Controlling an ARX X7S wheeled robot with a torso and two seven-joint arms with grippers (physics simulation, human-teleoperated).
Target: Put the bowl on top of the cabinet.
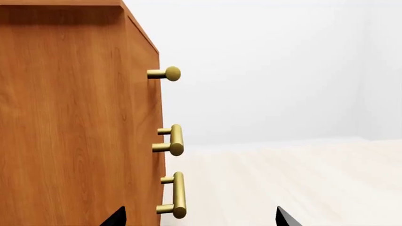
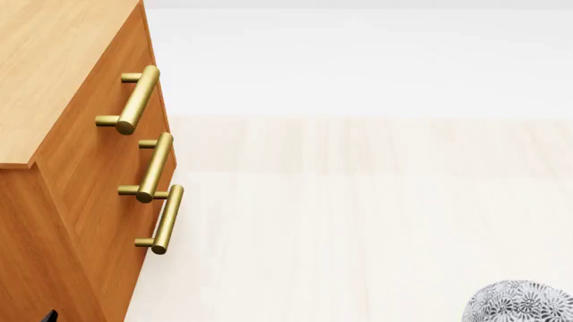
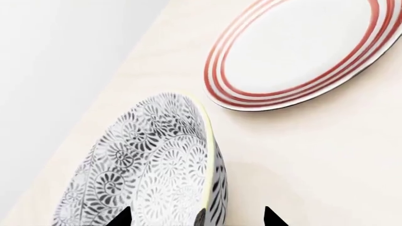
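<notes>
Over the head view, at 5 o'clock: the bowl (image 2: 519,302) is seen only in part, on pale flooring, well apart from the cabinet (image 2: 63,134).
Head view, 9 o'clock: the cabinet's lighter top is shown bare; three brass handles (image 2: 139,99) project from its front.
Head view, 7 o'clock: a dark sliver, probably the left arm, is cut by the edge.
Left wrist view, tool: the left gripper (image 1: 201,219) is shown by two black tips set wide, nothing between them; it is judged spread and empty.
Left wrist view, obstacle: the cabinet side and handles lie just ahead and could be struck.
Right wrist view, tool: the right gripper (image 3: 197,219) straddles the bowl's yellowish rim (image 3: 210,155); whether the wall is clamped cannot be told.
Right wrist view, handling: the bowl is judged stiff ceramic, moderately heavy, glazed and slippery, breakable if dropped; the rim wall is the place to be pinched.
Right wrist view, neighbour: a red-ringed plate (image 3: 295,52) lies just beside the bowl, apart from it.
</notes>
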